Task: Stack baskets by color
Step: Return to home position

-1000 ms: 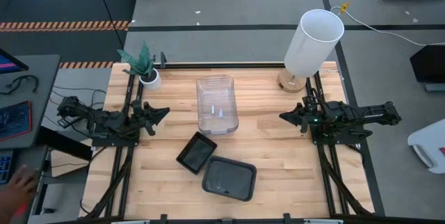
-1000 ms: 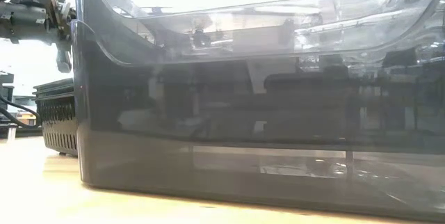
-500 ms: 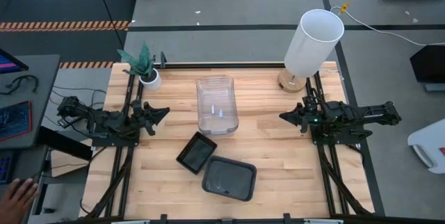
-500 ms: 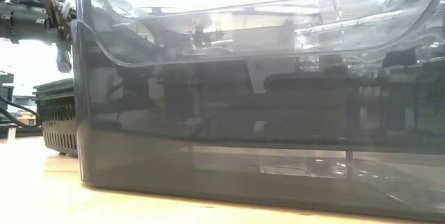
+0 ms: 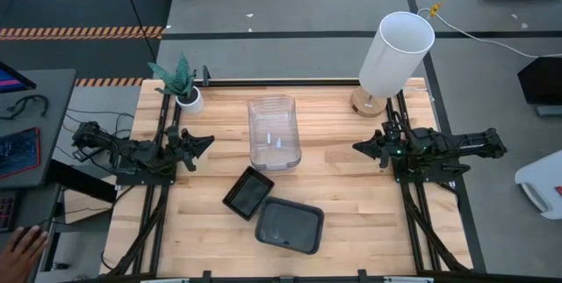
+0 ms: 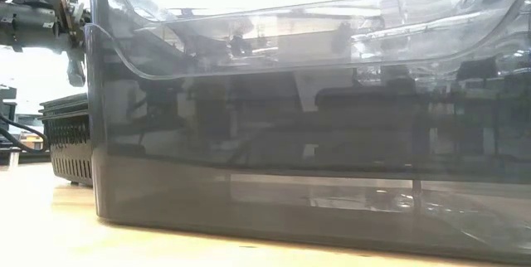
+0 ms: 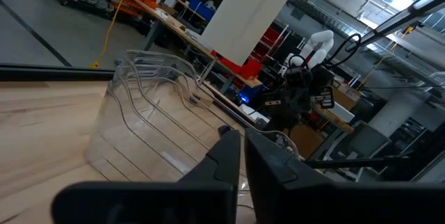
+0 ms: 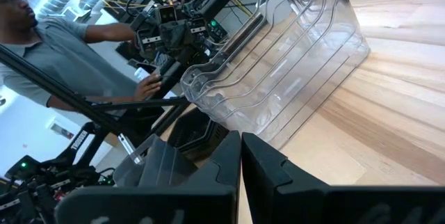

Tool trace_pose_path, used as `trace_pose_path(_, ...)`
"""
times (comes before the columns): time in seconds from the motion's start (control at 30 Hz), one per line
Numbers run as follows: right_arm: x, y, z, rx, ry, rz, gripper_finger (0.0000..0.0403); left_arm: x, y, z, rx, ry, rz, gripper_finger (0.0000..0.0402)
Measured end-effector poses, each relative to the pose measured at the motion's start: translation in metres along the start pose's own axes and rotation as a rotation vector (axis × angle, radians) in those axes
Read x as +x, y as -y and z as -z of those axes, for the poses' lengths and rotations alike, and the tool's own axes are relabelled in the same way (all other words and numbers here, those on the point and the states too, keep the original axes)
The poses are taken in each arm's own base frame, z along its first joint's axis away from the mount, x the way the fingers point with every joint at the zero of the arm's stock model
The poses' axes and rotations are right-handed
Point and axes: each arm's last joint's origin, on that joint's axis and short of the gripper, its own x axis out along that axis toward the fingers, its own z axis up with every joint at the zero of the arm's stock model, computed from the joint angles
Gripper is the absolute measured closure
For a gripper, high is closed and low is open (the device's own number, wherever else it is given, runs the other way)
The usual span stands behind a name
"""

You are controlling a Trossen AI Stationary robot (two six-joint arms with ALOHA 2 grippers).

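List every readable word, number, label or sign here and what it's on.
None legible anywhere.
Clear bins, black bins, grey bins, white cylinder: no print visible.
Monitor left of the table: too small to read.
Striped floor tape: stripes only, no words.

The table (image 5: 351, 204) is pale wood with fine grain lines. The clear baskets (image 5: 274, 132) are colourless and see-through. The black baskets (image 5: 248, 192) are matt black with narrow slats (the slats show best in the low view). The dark grey baskets (image 5: 289, 225) are smoky and half transparent. The cylinder (image 5: 395, 54) and the pot (image 5: 189, 100) are white, the leaves (image 5: 176, 74) green. The floor (image 5: 290, 2) is grey, with an orange-and-black stripe (image 5: 83, 31).
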Motion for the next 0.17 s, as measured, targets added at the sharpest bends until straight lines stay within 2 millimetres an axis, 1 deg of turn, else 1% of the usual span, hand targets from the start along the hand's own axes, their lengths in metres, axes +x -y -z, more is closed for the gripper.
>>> trace_pose_path(0.17, 0.0000, 0.0000, 0.0000, 0.000, 0.000, 0.000, 0.0384, 0.0000, 0.0000, 0.0000, 0.000, 0.000, 0.000, 0.0370)
